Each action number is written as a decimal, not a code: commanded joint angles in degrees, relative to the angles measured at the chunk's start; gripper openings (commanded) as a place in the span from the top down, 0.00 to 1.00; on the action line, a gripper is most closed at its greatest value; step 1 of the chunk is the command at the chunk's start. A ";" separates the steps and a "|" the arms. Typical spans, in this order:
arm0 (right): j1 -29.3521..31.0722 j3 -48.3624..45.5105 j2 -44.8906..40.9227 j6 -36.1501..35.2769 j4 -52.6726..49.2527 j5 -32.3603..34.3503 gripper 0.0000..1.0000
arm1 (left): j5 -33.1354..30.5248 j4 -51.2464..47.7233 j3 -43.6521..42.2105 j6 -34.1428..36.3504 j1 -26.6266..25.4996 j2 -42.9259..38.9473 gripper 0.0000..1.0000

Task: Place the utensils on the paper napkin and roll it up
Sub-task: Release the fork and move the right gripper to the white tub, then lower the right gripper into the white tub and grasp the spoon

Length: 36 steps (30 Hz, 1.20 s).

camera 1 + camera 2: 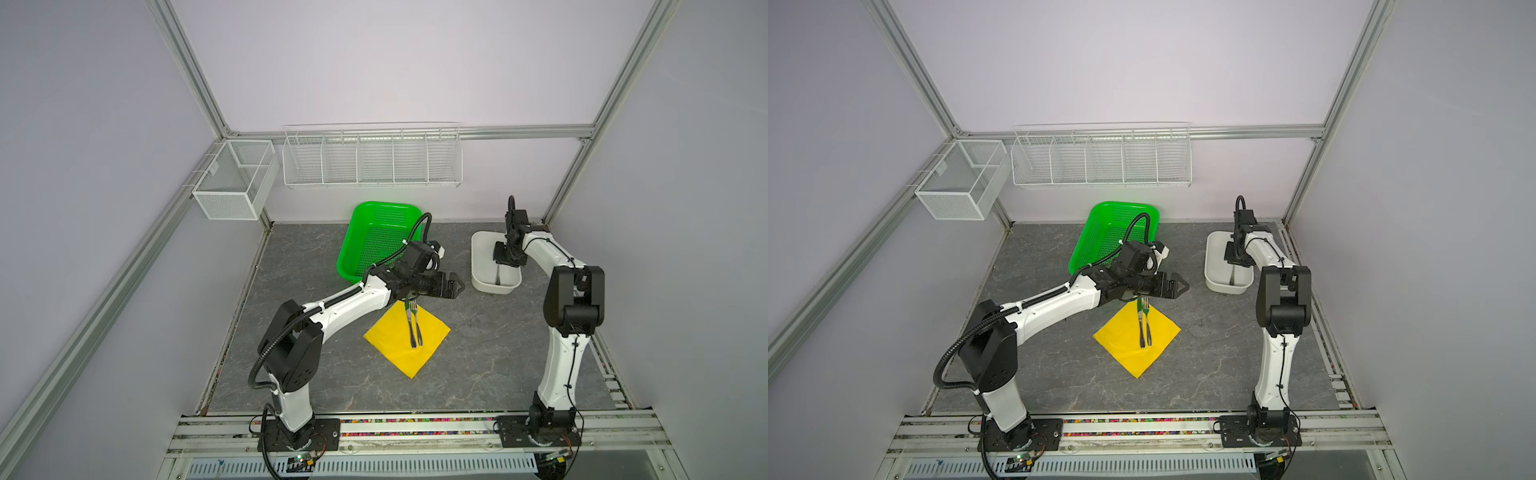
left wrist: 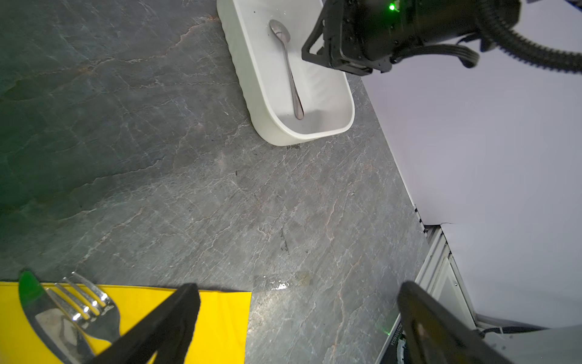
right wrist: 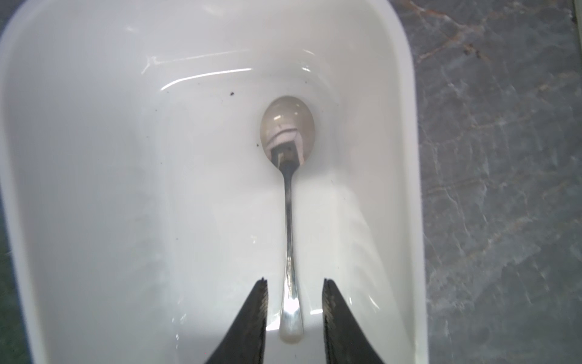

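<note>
The white tub (image 3: pixel 47 189) surrounds the right gripper (image 3: pixel 294 283), which reaches in for the last piece. The paper napkin (image 1: pixel 390 343) lies just below the left gripper's (image 2: pixel 297 285) wide-spread, empty jaws, set cornerwise, probably for rolling. The knife (image 2: pixel 47 318) and fork (image 2: pixel 94 312) rest on it side by side. The spoon's (image 3: pixel 291 239) handle lies between the parted right jaws, untouched.

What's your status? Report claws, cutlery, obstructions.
Left claw open, empty. Right claw open, straddling spoon handle in white tub. Fork, knife on napkin. Nothing blocking spoon.
</note>
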 commanded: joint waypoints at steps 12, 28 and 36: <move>-1.03 15.76 13.18 -3.37 -7.72 -1.82 0.68 | 0.59 -1.08 -0.12 0.23 -0.27 -0.52 0.01; -0.98 19.35 18.96 -6.00 -12.84 -0.45 0.82 | 1.39 -1.53 5.17 0.66 -0.03 1.55 0.01; -1.02 18.96 12.71 -5.36 -10.75 -2.91 0.93 | 0.75 -0.35 2.61 -0.16 0.47 -0.46 0.01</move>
